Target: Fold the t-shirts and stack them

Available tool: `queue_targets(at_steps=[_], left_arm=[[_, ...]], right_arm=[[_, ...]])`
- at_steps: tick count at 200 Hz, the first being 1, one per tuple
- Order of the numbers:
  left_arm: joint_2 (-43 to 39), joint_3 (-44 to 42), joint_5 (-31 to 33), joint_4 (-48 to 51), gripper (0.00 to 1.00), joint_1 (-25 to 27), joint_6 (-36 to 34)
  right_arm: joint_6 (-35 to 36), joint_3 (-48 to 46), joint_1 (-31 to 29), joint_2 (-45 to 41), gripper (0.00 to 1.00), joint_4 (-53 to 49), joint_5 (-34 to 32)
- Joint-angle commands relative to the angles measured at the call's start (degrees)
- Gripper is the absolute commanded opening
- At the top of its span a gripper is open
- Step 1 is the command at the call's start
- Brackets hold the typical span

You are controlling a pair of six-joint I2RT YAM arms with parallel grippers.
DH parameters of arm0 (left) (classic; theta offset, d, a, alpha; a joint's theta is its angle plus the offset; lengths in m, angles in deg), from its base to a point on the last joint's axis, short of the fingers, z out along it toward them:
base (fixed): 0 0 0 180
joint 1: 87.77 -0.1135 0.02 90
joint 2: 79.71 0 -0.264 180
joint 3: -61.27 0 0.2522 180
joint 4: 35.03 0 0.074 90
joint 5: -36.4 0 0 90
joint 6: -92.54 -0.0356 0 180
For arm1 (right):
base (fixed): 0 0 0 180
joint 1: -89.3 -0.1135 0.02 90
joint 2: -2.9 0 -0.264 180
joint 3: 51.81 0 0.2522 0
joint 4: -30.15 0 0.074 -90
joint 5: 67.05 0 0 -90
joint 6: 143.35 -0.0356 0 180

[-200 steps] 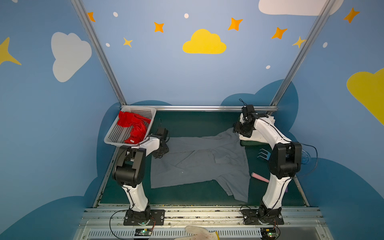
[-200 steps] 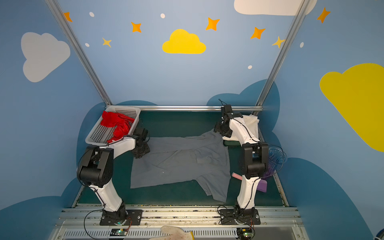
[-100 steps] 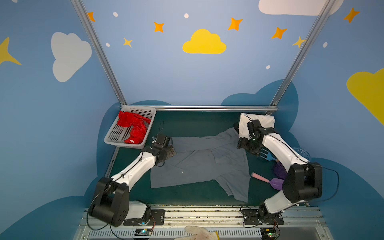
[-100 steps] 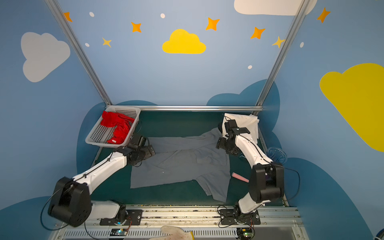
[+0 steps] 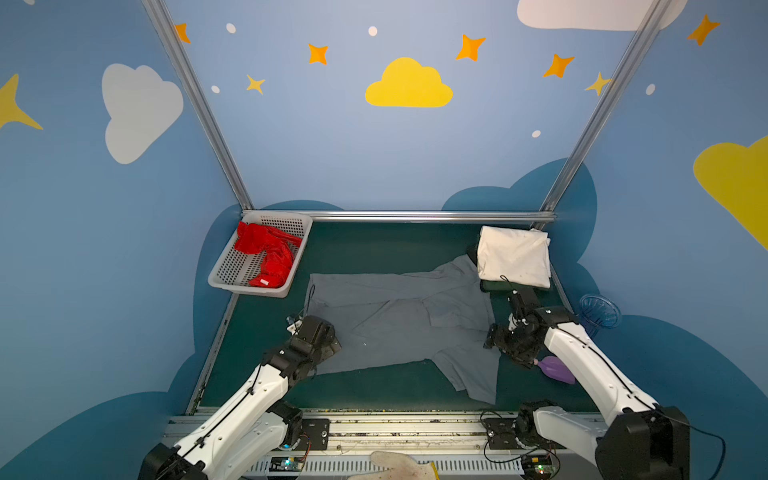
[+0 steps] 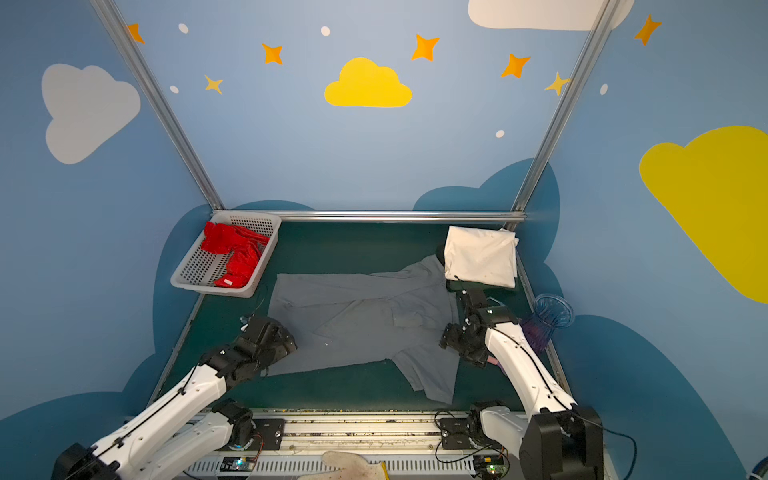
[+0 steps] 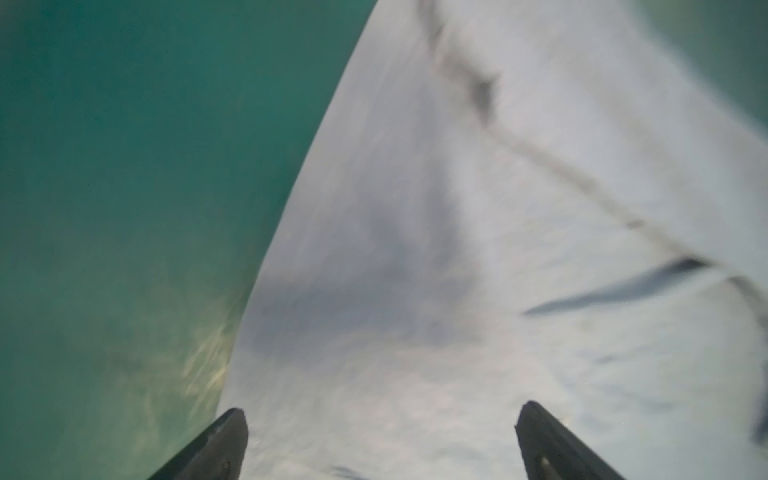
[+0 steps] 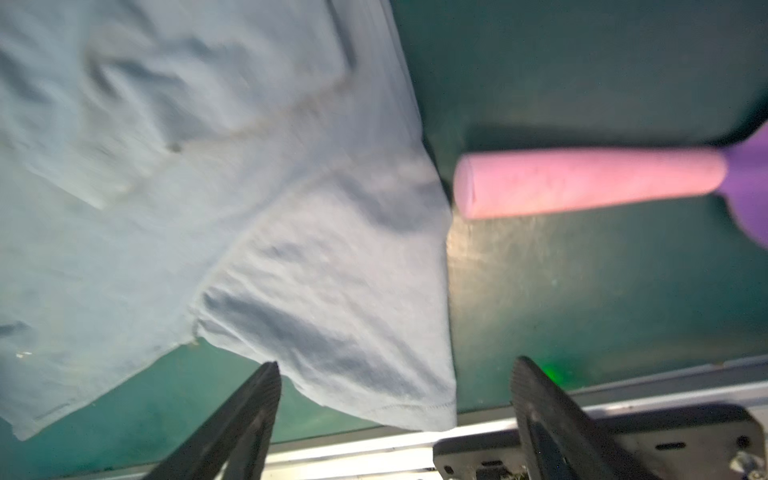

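Grey shirt (image 5: pixel 399 316) spread on worktop (image 5: pixel 374 249); left claw (image 7: pixel 384 424) and right claw (image 8: pixel 397 370) both spread at its opposite edges.

Grey t-shirt (image 5: pixel 399 324) lies spread centrally, cream t-shirt (image 5: pixel 513 262) folded far right, red t-shirt (image 5: pixel 266 253) crumpled in basket (image 5: pixel 253 291).
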State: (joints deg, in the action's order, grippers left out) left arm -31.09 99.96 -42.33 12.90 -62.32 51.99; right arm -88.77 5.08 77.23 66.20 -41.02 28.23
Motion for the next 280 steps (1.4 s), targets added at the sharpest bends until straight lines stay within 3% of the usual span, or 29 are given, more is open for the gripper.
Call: queue_targets(at_steps=[1, 28, 126, 158, 183, 206, 243, 280], left_arm=[[-0.37, -2.14, 1.51, 0.83, 1.00, 0.91, 3.87], [-0.02, -3.48, 2.13, 0.50, 1.00, 1.40, 4.99], [1.84, -6.67, 3.06, -2.82, 0.96, 1.34, 7.16], [1.44, -7.42, 2.12, -3.84, 0.83, 1.49, 7.24], [0.83, -7.63, 2.09, -3.67, 0.65, 1.44, 7.48], [0.31, -8.01, 1.66, -3.93, 0.38, 1.45, 7.19], [-0.08, -7.97, 1.74, -3.81, 0.05, 1.39, 7.16], [-0.67, -7.20, 2.34, -2.50, 0.04, 1.44, 6.55]], right_arm=[[-1.54, -3.17, -0.86, -2.16, 0.84, 0.78, 3.17], [-3.18, -6.27, -2.68, -2.46, 0.81, 3.45, 5.45], [-4.55, -9.48, -6.69, -0.81, 0.78, 5.70, 1.84], [-4.75, -9.98, -7.44, 0.70, 0.77, 7.67, 1.75], [-4.92, -10.42, -8.03, 1.96, 0.71, 9.34, 2.03], [-4.51, -10.53, -8.62, 2.61, 0.61, 10.88, 1.61], [-4.40, -10.52, -9.06, 2.08, 0.27, 12.67, -0.27], [-4.66, -9.90, -9.28, 1.99, 0.03, 13.20, -0.91]])
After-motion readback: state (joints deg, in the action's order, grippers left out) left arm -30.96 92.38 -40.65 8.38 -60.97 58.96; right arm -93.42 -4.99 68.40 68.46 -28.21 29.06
